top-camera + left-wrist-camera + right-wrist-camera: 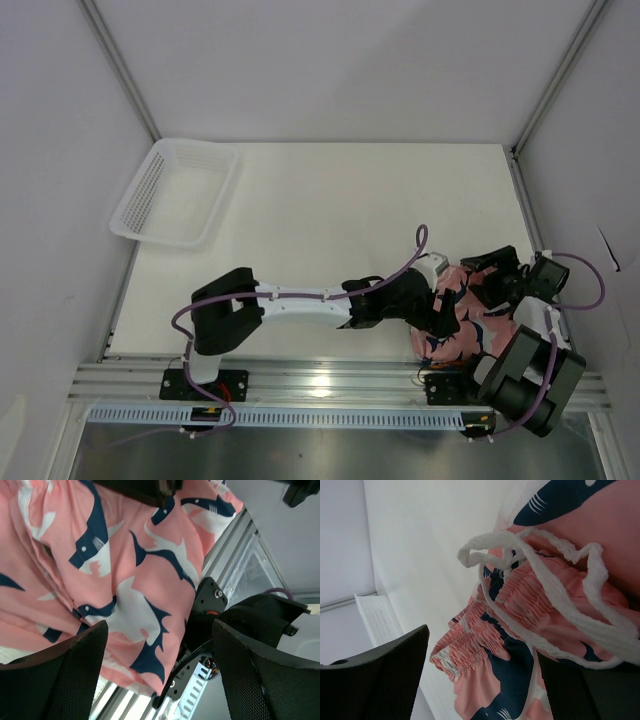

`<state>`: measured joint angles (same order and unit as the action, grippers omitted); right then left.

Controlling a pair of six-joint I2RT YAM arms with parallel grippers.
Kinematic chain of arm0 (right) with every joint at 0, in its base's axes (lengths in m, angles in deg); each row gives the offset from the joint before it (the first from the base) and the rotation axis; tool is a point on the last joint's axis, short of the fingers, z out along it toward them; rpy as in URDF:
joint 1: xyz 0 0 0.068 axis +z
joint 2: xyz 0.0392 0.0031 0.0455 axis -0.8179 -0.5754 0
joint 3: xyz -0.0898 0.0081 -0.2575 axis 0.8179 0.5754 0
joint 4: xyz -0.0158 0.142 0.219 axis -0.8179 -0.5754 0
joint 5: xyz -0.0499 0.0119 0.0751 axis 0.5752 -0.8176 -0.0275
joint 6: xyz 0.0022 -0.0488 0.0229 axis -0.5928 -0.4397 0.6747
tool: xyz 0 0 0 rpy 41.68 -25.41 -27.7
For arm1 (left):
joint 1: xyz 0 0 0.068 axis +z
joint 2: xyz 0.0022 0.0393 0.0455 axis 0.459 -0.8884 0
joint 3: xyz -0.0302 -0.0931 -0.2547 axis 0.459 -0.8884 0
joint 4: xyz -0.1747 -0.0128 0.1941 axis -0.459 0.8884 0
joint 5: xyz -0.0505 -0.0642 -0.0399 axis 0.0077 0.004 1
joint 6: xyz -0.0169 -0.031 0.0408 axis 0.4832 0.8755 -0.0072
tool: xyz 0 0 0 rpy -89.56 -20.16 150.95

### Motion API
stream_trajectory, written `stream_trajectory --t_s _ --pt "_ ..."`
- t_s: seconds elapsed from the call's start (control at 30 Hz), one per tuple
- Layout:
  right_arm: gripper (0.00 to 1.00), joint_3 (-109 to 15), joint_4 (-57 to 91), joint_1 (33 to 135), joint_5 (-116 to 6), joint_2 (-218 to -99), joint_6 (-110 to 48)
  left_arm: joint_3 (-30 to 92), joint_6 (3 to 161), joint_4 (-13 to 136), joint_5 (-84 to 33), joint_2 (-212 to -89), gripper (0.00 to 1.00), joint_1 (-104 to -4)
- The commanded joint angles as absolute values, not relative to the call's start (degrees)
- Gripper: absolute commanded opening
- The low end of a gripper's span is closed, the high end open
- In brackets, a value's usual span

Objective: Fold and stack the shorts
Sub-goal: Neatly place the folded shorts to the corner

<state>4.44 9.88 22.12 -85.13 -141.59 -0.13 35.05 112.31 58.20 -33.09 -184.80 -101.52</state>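
Observation:
The pink shorts [462,318] with navy-and-white shark shapes lie crumpled at the table's near right edge, between the two arms. My left gripper [437,318] reaches across to them. In the left wrist view it stands open [160,677], with the hem of the shorts [125,610] lying between its fingers [55,680], unpinched. My right gripper [497,288] is on their far right side. In the right wrist view it is open [485,680] over the gathered waistband [485,630] and a looped white drawstring [545,575].
A white mesh basket [175,195] stands at the table's back left and shows small in the right wrist view [380,620]. The aluminium rail [320,380] runs along the near edge. The right arm's black base [260,620] sits close beside the left gripper.

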Motion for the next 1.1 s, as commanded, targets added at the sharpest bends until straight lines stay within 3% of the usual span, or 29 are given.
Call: stream_trajectory --t_s 0.0,0.4,0.57,0.73,1.07 --pt "0.88 3.9 14.0 21.9 -85.8 -142.7 -1.5 38.8 110.1 58.1 -33.5 -186.2 0.86 -101.8" --pt "0.9 -6.7 0.5 21.9 -86.1 -132.6 -7.3 40.0 109.4 58.7 -35.5 -185.5 0.87 -100.3" --pt "0.9 -6.1 0.5 21.9 -88.2 -129.5 -5.2 40.9 111.2 57.3 -30.7 -187.3 0.84 -96.1" --pt "0.9 -5.2 -1.6 22.0 -88.2 -127.5 -5.5 49.0 109.8 66.1 -33.5 -191.3 0.8 -94.4" --pt "0.92 0.2 -0.2 23.0 -86.9 -129.4 -6.2 51.9 109.6 69.2 -35.3 -193.9 0.78 -93.2"
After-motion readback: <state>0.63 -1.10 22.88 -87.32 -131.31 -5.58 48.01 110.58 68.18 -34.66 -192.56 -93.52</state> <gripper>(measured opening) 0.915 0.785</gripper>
